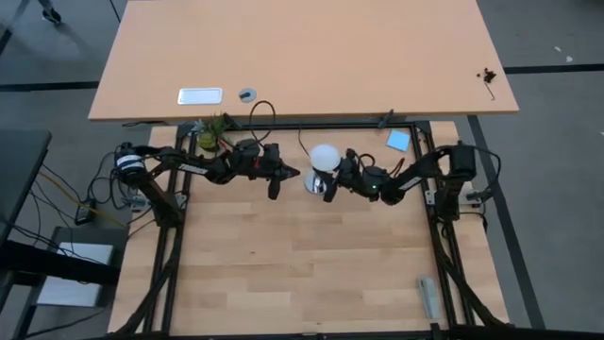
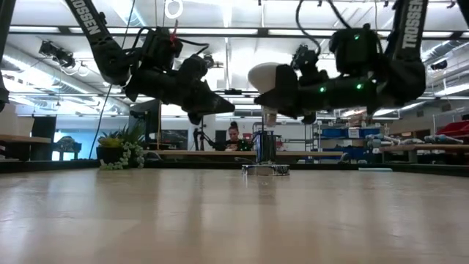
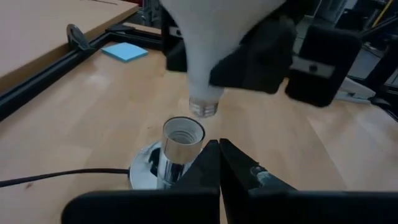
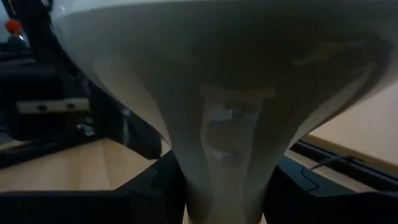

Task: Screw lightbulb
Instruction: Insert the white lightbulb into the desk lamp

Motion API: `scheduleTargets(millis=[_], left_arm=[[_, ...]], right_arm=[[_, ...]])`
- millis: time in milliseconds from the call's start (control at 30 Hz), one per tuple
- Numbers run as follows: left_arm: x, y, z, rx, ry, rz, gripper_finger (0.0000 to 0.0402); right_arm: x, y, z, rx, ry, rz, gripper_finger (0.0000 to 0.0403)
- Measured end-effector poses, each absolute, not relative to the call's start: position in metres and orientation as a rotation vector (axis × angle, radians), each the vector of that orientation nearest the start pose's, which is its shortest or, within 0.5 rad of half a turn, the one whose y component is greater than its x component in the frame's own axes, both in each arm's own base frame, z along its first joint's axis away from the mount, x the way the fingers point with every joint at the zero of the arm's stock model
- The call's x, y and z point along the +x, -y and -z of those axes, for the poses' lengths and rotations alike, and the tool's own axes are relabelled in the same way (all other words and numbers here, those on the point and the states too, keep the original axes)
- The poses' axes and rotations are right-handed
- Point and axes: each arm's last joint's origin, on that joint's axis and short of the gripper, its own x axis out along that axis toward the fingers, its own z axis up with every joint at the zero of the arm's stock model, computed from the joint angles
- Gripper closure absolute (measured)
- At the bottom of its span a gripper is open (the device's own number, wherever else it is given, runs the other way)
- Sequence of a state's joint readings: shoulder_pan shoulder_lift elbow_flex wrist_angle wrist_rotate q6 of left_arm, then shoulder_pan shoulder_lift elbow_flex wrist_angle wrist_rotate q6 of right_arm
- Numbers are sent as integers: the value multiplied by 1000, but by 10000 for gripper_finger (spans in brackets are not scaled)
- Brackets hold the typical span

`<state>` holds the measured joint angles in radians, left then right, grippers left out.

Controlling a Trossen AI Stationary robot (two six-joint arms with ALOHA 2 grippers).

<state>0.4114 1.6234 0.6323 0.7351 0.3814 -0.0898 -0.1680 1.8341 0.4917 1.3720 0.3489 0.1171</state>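
The white lightbulb [image 1: 326, 156] hangs globe up, its silvery screw base [image 3: 204, 107] pointing down just above the open mouth of the chrome socket [image 3: 181, 142]. The socket stands upright on its round silver disc [image 2: 265, 169] on the table. My right gripper [image 4: 227, 186] is shut on the bulb and reaches in from the table's right. My left gripper [image 3: 219, 152] is shut and empty. It hovers just left of the socket, above the table [image 2: 196, 110]. My right gripper pinches the bulb's tapering neck [image 4: 227, 143] between its two fingers [image 4: 163, 182], below the globe. The fingers come in about level from the table's right side. The bulb is held upright, base down, lifted clear above the socket.
A black cord [image 3: 62, 177] runs from the socket disc. A small potted plant [image 1: 212, 132] stands at the far left and a blue note [image 1: 398, 141] at the far right. A grey object [image 1: 427, 295] lies near the right front. A person [image 2: 233, 136] sits in the room behind.
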Motion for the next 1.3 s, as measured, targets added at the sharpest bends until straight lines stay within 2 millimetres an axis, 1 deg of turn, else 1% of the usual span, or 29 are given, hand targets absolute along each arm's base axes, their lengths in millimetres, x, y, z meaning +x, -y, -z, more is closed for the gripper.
scheduleTargets(millis=[100,533,633,1300], left_arm=[[288,-114,-171,-189,-240,-57,401],[288,-115,-170,-182,-243,-69,401],[288,-115,-170,-181,-243,-69,401],[288,-115,-170,-181,-242,-69,401]], right_arm=[[296,61,-130,95,55,517,239],[298,72,-103,115,79,557,239],[300,72,-100,114,66,554,239],[300,73,-97,97,17,559,239]])
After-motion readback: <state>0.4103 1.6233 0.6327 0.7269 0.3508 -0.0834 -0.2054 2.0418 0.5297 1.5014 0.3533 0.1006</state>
